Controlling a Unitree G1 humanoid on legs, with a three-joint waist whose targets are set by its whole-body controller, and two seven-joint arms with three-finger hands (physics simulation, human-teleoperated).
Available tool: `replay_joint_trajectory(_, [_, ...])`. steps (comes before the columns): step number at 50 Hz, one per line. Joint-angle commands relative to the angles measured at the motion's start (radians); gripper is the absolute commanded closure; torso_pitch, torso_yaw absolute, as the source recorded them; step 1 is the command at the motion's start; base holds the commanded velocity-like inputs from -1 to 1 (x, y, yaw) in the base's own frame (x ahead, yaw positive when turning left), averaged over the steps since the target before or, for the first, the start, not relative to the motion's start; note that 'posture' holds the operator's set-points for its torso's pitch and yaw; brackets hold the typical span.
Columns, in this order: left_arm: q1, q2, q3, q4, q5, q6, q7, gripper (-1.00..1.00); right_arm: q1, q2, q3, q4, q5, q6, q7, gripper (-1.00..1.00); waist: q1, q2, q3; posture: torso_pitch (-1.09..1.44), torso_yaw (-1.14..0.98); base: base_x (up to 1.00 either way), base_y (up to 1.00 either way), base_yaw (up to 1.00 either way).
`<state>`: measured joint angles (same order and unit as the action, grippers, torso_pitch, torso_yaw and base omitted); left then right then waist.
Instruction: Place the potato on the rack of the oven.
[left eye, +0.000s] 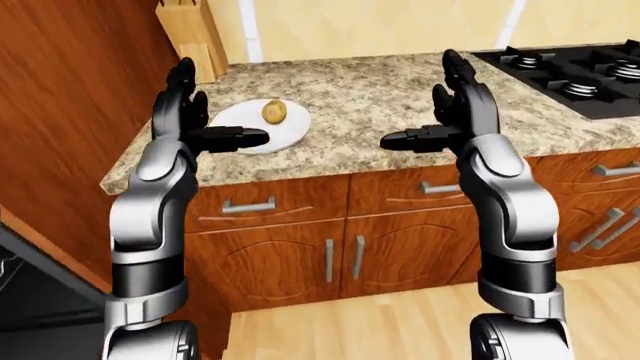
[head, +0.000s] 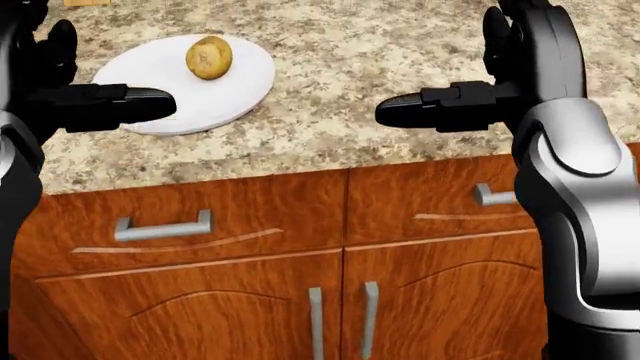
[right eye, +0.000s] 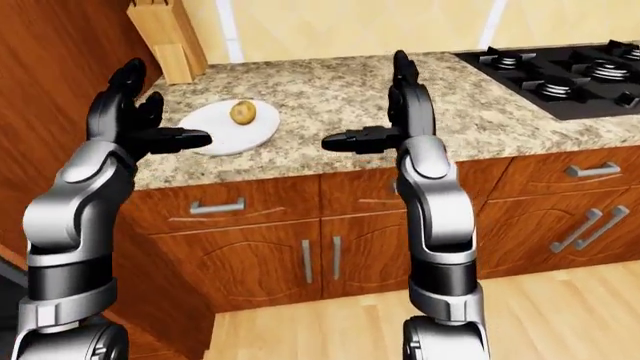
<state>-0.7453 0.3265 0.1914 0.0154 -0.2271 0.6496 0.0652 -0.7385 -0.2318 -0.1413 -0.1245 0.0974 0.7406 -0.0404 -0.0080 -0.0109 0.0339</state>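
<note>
A yellow-brown potato (head: 209, 58) rests on a white plate (head: 215, 94) on the granite counter (head: 380, 45), toward the upper left of the head view. My left hand (head: 70, 82) is raised at the plate's left edge with fingers spread open, thumb pointing right over the rim. My right hand (head: 480, 75) hangs open over the counter to the right of the plate, holding nothing. In the eye views, the potato (left eye: 274, 112) lies between my left hand (left eye: 195, 120) and right hand (left eye: 440, 112). No oven rack shows clearly.
Wooden drawers and cabinet doors (head: 330, 247) with metal handles run below the counter. A black gas hob (left eye: 580, 71) sits at the counter's right end. A knife block (right eye: 165, 37) stands by the wall. A tall wooden panel (left eye: 70, 112) rises at left, with a dark opening (left eye: 20, 300) below.
</note>
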Motion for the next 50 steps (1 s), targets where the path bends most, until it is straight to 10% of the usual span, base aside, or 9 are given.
replay_joint_trajectory(1, [-0.033, 0.019, 0.021, -0.043, 0.006, -0.030, 0.008, -1.00, -0.036, -0.003, 0.002, -0.044, 0.004, -0.033, 0.003, -1.00, 0.004, 0.000, -0.019, 0.00, 0.00, 0.20, 0.18, 0.00])
replay_joint_trajectory(6, [-0.031, 0.019, 0.022, -0.040, 0.005, -0.035, 0.007, -1.00, -0.036, -0.002, 0.004, -0.042, 0.003, -0.033, 0.004, -1.00, -0.002, 0.117, -0.070, 0.00, 0.00, 0.20, 0.21, 0.00])
replay_joint_trajectory(8, [-0.031, 0.020, 0.022, -0.042, 0.005, -0.032, 0.007, -1.00, -0.037, -0.002, 0.003, -0.047, 0.003, -0.029, 0.003, -1.00, 0.001, 0.098, -0.018, 0.00, 0.00, 0.20, 0.21, 0.00])
replay_joint_trajectory(20, [-0.033, 0.018, 0.021, -0.049, 0.005, -0.025, 0.008, -1.00, -0.035, -0.002, 0.004, -0.047, -0.004, -0.032, 0.007, -1.00, 0.020, -0.067, -0.042, 0.00, 0.00, 0.17, 0.21, 0.00])
replay_joint_trajectory(21, [-0.033, 0.019, 0.021, -0.052, 0.004, -0.022, 0.008, -1.00, -0.036, -0.003, 0.004, -0.050, -0.004, -0.029, 0.007, -1.00, 0.013, -0.020, -0.033, 0.00, 0.00, 0.05, 0.14, 0.00])
replay_joint_trajectory(29, [-0.034, 0.018, 0.021, -0.037, 0.005, -0.035, 0.006, -1.00, -0.038, 0.002, 0.009, -0.045, -0.010, -0.032, 0.008, -1.00, 0.008, 0.022, -0.028, 0.00, 0.00, 0.04, 0.12, 0.00])
replay_joint_trajectory(32, [-0.033, 0.019, 0.022, -0.028, 0.005, -0.044, 0.003, -1.00, -0.039, 0.002, 0.008, -0.050, -0.010, -0.027, 0.008, -1.00, 0.003, 0.113, -0.046, 0.00, 0.00, 0.04, 0.12, 0.00])
replay_joint_trajectory(41, [-0.031, 0.017, 0.021, -0.031, 0.001, -0.045, 0.006, -1.00, -0.036, 0.003, 0.009, -0.055, -0.012, -0.025, 0.012, -1.00, 0.017, -0.018, -0.010, 0.00, 0.00, 0.00, 0.00, 0.00])
replay_joint_trajectory(50, [-0.034, 0.020, 0.022, -0.042, -0.002, -0.034, 0.008, -1.00, -0.038, 0.003, 0.007, -0.055, -0.010, -0.030, 0.014, -1.00, 0.015, 0.010, -0.033, 0.00, 0.00, 0.00, 0.00, 0.00])
